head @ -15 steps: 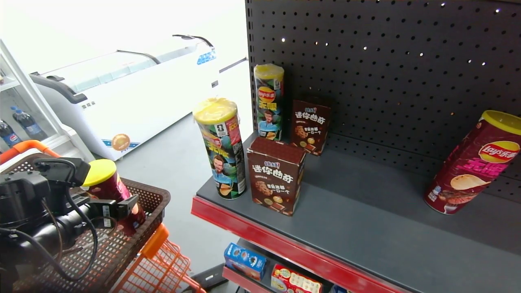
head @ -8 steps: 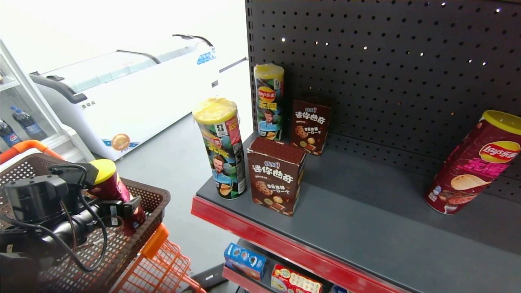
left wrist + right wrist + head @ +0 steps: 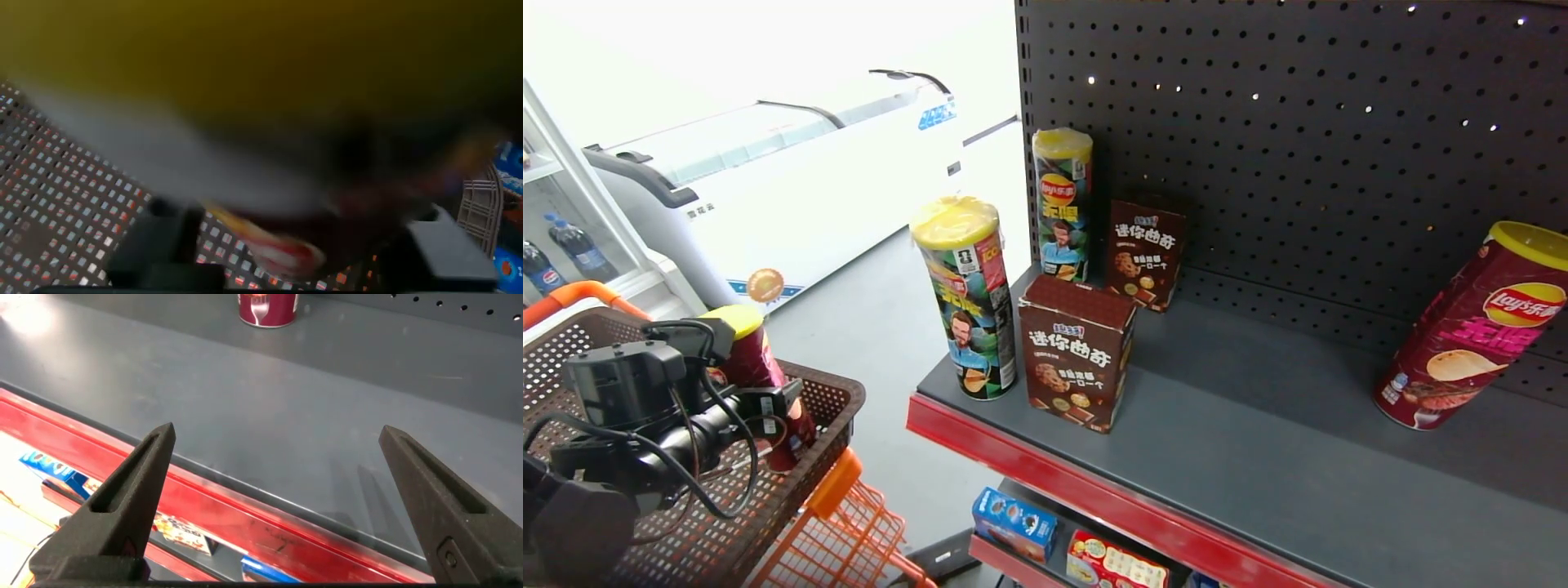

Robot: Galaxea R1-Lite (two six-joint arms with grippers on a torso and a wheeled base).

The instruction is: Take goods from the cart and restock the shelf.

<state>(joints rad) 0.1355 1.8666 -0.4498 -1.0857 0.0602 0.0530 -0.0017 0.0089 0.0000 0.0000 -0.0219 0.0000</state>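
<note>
At the robot's left, over the brown cart basket [image 3: 843, 394], the left gripper [image 3: 783, 406] is closed around the body of the held chip can [image 3: 753, 367], a maroon tube with a yellow lid [image 3: 737, 318].

Change against the head view one second earlier:
- The left arm has moved downward and slightly toward the shelf [image 3: 1258, 457].
- The yellow lid now sits higher above the basket rim and shows more edge-on.
- The can's lower end remains level with the basket wall.

The left wrist view is blurred. The yellow lid [image 3: 261, 49] lies close to the camera, the left gripper [image 3: 302, 253] flanks the can, and the basket mesh [image 3: 65, 196] lies beneath.

The right gripper [image 3: 282, 506] has its jaws spread wide and holds nothing. It hangs over the front of the shelf [image 3: 327, 400], near the red edge strip [image 3: 245, 510].

Shelf stock is unchanged: two green chip cans [image 3: 968, 302] [image 3: 1062, 204] and two cookie boxes [image 3: 1078, 359] [image 3: 1145, 253] stand upright at the left end. The second maroon can [image 3: 1470, 327] stands upright at the right.
</note>
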